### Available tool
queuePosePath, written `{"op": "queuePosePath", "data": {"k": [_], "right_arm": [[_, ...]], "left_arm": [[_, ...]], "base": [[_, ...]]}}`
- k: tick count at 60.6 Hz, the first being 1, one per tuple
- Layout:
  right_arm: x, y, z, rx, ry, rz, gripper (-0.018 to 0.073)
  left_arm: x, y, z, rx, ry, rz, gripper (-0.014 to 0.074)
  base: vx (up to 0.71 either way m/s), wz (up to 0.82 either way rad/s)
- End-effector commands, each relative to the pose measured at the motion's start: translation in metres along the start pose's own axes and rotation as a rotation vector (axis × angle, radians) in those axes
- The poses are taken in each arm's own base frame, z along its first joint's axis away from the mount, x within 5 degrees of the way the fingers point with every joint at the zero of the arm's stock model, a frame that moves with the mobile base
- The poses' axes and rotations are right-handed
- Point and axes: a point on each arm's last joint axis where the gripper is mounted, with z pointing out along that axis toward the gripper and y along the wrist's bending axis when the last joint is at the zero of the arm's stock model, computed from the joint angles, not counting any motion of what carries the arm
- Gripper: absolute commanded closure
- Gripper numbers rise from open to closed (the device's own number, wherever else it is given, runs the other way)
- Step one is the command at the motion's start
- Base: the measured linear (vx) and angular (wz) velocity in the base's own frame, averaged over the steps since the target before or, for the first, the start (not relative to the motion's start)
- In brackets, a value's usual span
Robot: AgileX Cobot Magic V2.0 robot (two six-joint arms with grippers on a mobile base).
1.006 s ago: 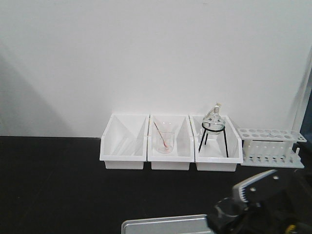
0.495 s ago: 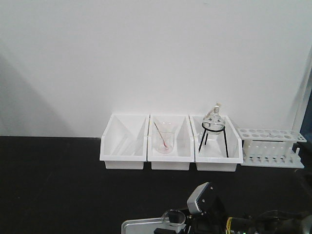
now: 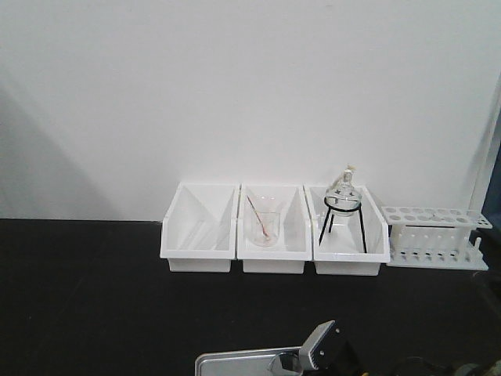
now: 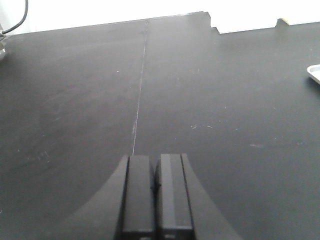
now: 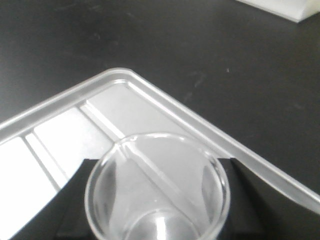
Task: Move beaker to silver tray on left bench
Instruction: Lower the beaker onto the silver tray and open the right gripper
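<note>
The clear glass beaker fills the bottom of the right wrist view, rim up, held between the two dark fingers of my right gripper, which is shut on it. Under and behind it lies the silver tray, whose corner and raised rim show. In the front view the tray sits at the bottom edge on the black bench, with the right gripper low over it and the beaker barely showing. My left gripper is shut and empty above the bare bench top.
Three white bins stand along the wall: the middle one holds a beaker with a reddish rod, the right one a round flask on a black tripod. A white test tube rack stands further right. A tray corner shows at the right edge.
The right arm swung from the bottom right corner leftward over the silver tray with the beaker, then sank lower, so that only its top shows now.
</note>
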Motion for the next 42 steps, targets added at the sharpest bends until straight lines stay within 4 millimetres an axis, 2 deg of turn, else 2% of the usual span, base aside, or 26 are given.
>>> {"op": "queuePosePath", "data": {"k": [1, 11, 22, 28, 42], "right_arm": [[-0.0208, -0.0029, -0.0022, 0.005, -0.103, -0.033, 0.0569], [-0.0192, -0.0026, -0.0017, 0.0, -0.094, -0.029, 0.0558], [-0.0192, -0.0026, -0.0017, 0.0, -0.094, -0.029, 0.0465], [-0.0191, -0.0023, -0.0017, -0.004, -0.094, -0.02, 0.0372], [-0.0197, -0.002, -0.0017, -0.009, -0.101, 0.014, 0.0062]], "left_arm": [[-0.0008, -0.0007, 0.0016, 0.006, -0.063, -0.003, 0.0595], [-0.0008, -0.0007, 0.0016, 0.006, -0.063, -0.003, 0.0595], [-0.0008, -0.0007, 0.0016, 0.006, -0.063, -0.003, 0.0595], [-0.0008, -0.0007, 0.0016, 0.006, -0.063, -0.003, 0.0595], [-0.0008, -0.0007, 0.0016, 0.006, -0.063, -0.003, 0.0595]], "base": [[0.0, 0.0], [0.0, 0.0], [0.0, 0.0], [0.0, 0.0], [0.0, 0.0]]}}
